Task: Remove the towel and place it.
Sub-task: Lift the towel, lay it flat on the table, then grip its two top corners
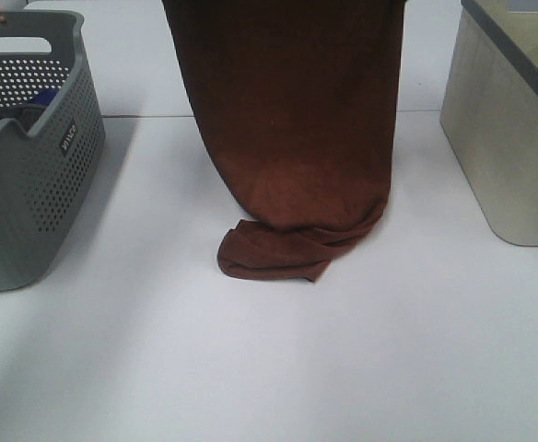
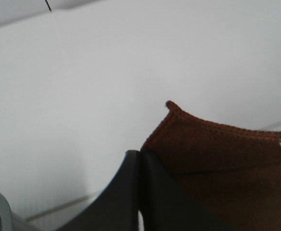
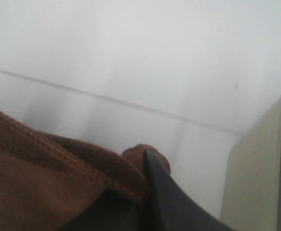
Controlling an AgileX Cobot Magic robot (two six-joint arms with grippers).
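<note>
At the left, a gray perforated basket point(image 1: 39, 157) was set on the white counter point(image 1: 251, 368), with a blue cloth point(image 1: 40, 96) inside. In the middle, the reddish-brown towel point(image 1: 292, 120) was held hanging, its lower end bunched on the counter. The left tool point(image 2: 139, 161) was clamped on one corner, the right tool point(image 3: 145, 166) on the hem. A beige bin point(image 1: 504, 138) was seen at the right.

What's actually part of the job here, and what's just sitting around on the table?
Part of the job: the towel, hanging with its lower end bunched on the table; left gripper and right gripper, each shut on the towel's edge.
Just lying about: grey perforated basket with a blue item inside; beige bin.
</note>
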